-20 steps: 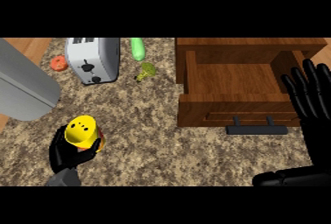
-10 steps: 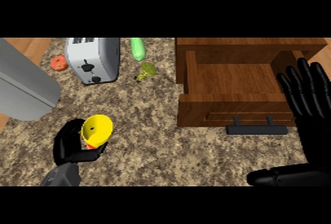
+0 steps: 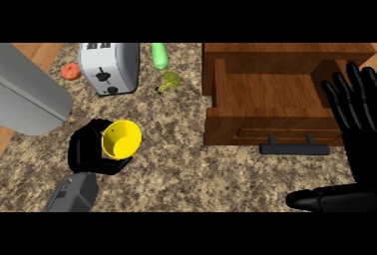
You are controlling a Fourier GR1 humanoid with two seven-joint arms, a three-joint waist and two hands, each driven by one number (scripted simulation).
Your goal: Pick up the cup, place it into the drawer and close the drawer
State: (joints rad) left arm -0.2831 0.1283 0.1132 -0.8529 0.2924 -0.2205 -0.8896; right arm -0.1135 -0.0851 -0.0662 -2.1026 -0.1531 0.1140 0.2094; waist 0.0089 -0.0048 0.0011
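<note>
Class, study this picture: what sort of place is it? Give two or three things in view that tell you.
Most likely a kitchen: a speckled stone-look worktop, a silver toaster standing on it, and an open wooden drawer with a black handle.

A kitchen counter
A speckled stone counter [image 3: 191, 174] carries a silver toaster [image 3: 109, 67] and a green vegetable [image 3: 160, 56] beyond the left hand [image 3: 83, 152], with an open wooden drawer [image 3: 269, 92] beside the right hand [image 3: 359, 124]
</note>
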